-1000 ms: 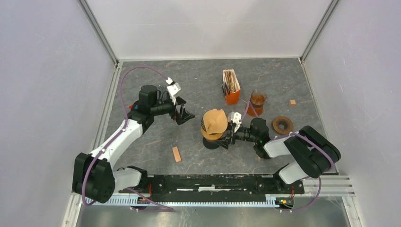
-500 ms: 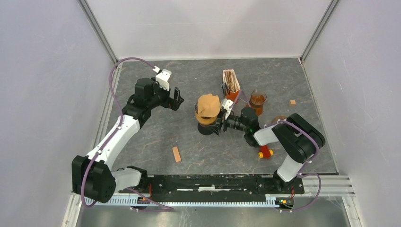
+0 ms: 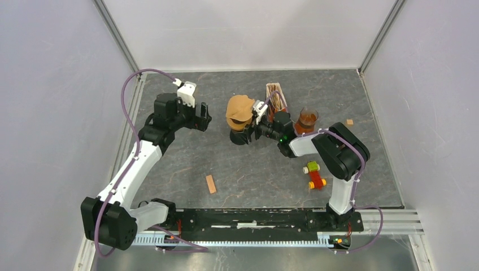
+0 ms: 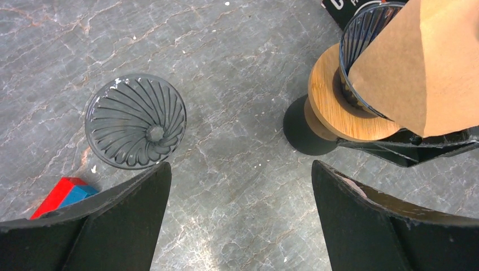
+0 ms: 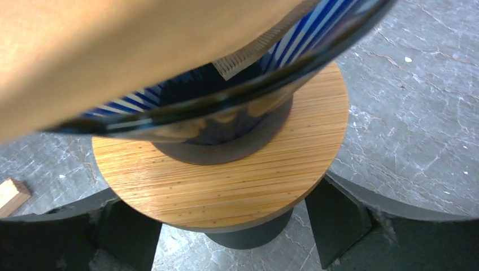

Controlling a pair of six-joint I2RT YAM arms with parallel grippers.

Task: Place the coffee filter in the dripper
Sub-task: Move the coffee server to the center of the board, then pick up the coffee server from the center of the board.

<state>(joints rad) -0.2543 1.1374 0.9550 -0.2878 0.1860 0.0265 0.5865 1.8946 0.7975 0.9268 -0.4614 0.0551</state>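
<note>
The right gripper [image 5: 237, 228] stood wide, its fingers straddling the black foot [image 5: 251, 244] under the wooden collar [image 5: 226, 183] without pinching it, with bare table [image 5: 406, 113] showing on either side. Above, the dripper [image 5: 226, 116] held the brown coffee filter [image 3: 239, 107], which puffed well over the rim, lopsided rather than seated. The left gripper [image 4: 240, 169], spread and empty, hung at nine o'clock of the stand. I reckoned a finger catching the collar on retreat could topple it, or the springy paper could pop out.

A wooden block [image 3: 210, 184] lies near the front of the desk [image 3: 248, 169], with a bright toy [image 3: 314, 175] well to its right. A glass [image 3: 308, 119] of brown liquid stands further back, a small cube [image 3: 349, 122] near it.
</note>
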